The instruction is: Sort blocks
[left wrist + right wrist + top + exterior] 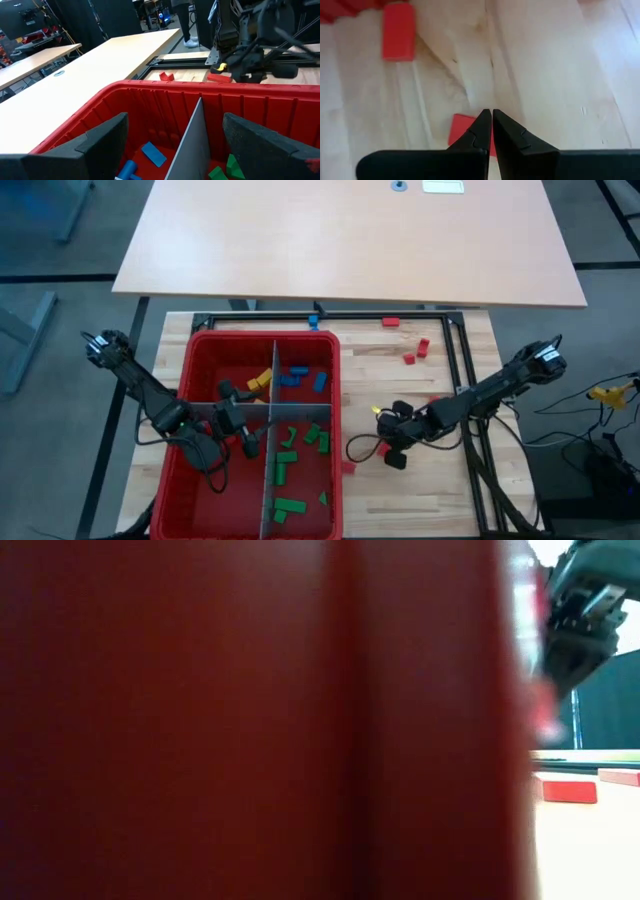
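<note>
The red bin has grey dividers. It holds yellow blocks, blue blocks and green blocks in separate compartments. My left gripper hangs open over the bin's middle, one finger on each side of a divider, touching nothing. Right of the bin, my right gripper is shut, raised above a red block lying flat on the table. Another red block lies beside the bin's right wall.
Loose red blocks and a blue block lie on the wooden table behind and right of the bin. A black frame rail runs along the far and right sides. The bin's wall fills most of the low view.
</note>
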You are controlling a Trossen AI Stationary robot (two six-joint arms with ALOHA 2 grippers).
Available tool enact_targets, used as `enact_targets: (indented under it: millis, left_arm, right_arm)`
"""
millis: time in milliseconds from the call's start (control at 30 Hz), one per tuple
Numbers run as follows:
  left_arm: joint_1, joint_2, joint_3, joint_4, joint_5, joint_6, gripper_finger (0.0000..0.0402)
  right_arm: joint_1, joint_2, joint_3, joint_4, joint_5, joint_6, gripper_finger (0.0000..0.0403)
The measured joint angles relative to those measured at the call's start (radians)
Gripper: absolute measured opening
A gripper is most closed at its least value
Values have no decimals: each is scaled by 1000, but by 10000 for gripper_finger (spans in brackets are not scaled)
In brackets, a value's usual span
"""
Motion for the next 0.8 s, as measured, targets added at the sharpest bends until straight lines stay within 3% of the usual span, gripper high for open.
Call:
enact_targets:
  millis: [200,567,800]
  left_arm:
    - [0,0,0,1,0,-1,312]
    - [0,0,0,3,5,0,312]
    - [0,0,0,3,6,-1,312]
  right_arm:
    - [0,-28,2,-5,-65,-104,14]
    - [11,19,3,-96,-102,-270,170]
    - [11,20,4,-97,-101,-420,214]
